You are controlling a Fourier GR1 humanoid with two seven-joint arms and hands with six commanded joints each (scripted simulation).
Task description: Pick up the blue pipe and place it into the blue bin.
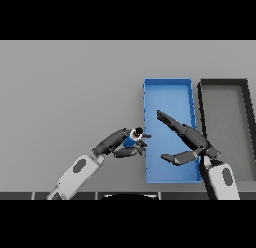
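Note:
The blue pipe (132, 139) is a short blue tube with a white rimmed open end, held just left of the blue bin's left wall. My left hand (119, 142) is shut on it, fingers and thumb curled round it. The blue bin (168, 82) is a long shallow tray right of centre. My right hand (192, 139) hovers over the bin's right half, open, with straight fingers pointing up-left and the thumb spread towards the left hand.
A black-rimmed grey bin (247, 99) stands right beside the blue bin, its right part cut off by the view's edge. Grey table (70, 92) stretches to the left and behind.

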